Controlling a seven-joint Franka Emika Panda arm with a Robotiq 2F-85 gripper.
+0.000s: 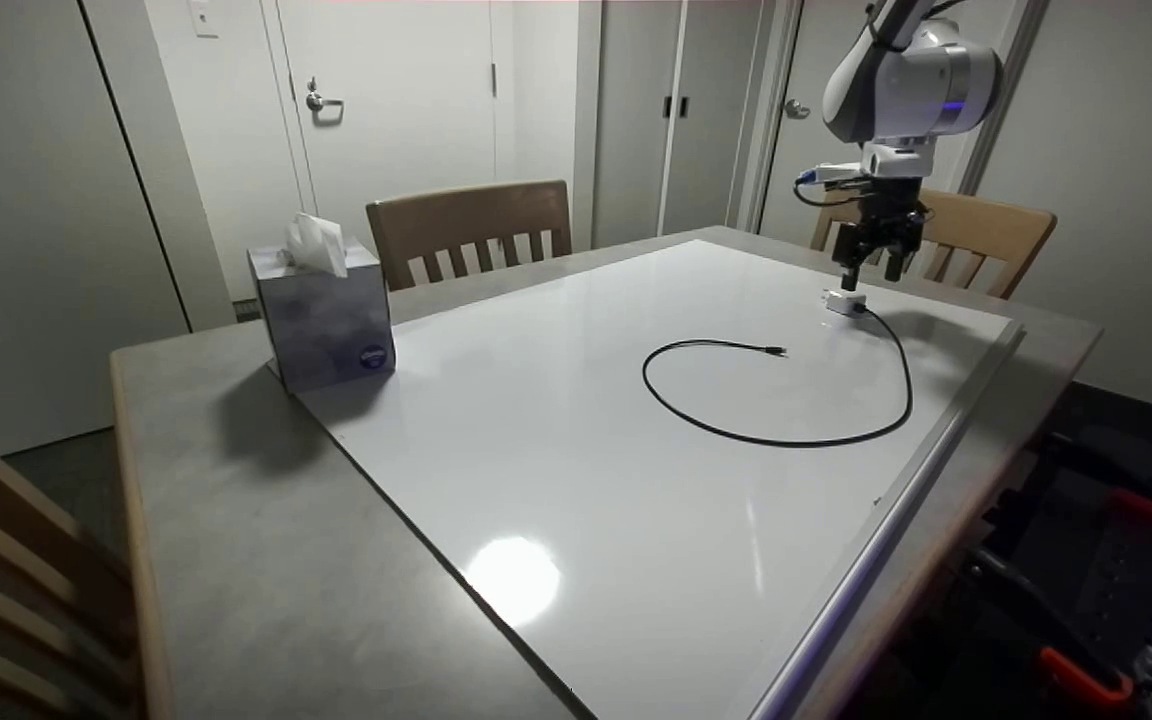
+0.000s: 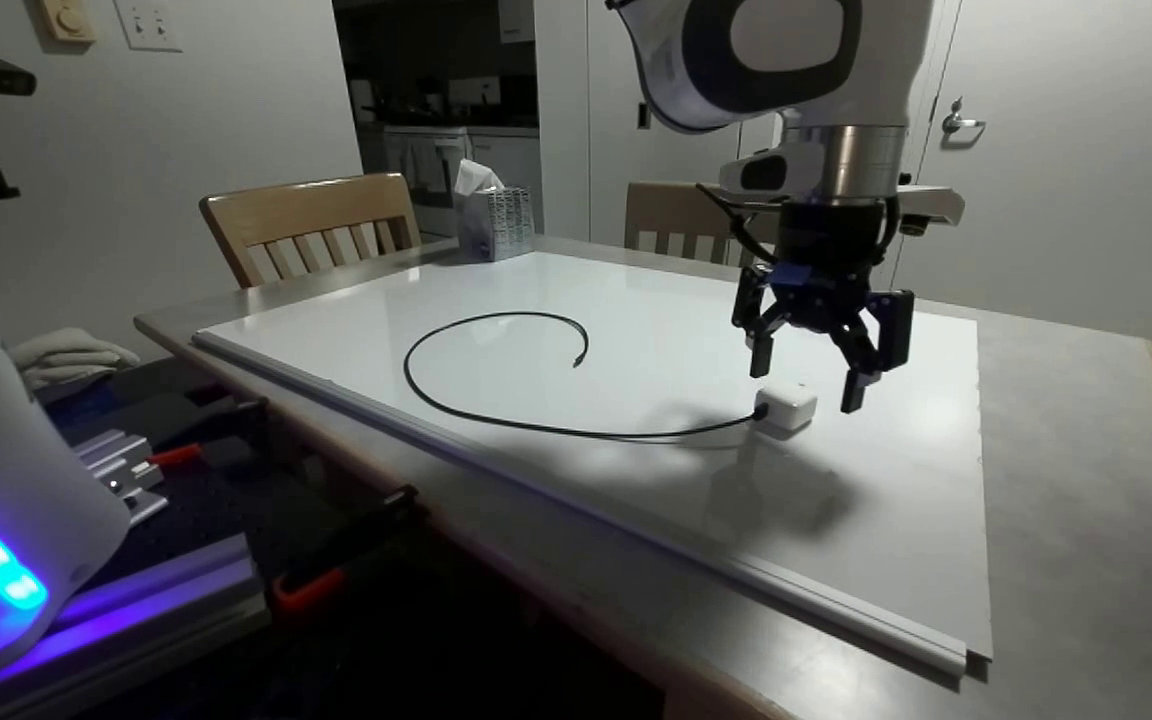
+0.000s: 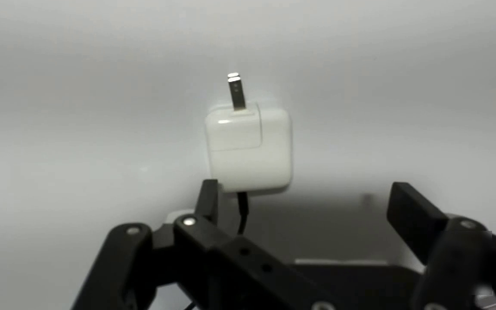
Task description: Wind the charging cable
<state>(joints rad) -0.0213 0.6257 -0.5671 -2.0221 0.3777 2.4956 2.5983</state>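
two fingers [image 3: 207,200]: spread wide, gripping nothing; the hand [image 2: 805,390] hangs over the white surface [image 1: 556,430].
charging cable [image 1: 806,444]: right of centre in an exterior view, a broad loose curve we judge not yet wound.
white plug [image 3: 250,148]: mid-frame in the wrist view. if we lower straight down, the left-of-frame finger could strike its lower-left corner and shove it, since the gap sits too far right.
coil, once wound: probably springy; let go early, it may spring apart.
loose end [image 1: 774,351]: nothing pins it, so pulling the white plug could drag it about.
cable below the white plug: it runs behind the hand in the wrist view.
finger and white plug: they do not touch.
metal prong [image 3: 237,92]: a second may hide beneath.
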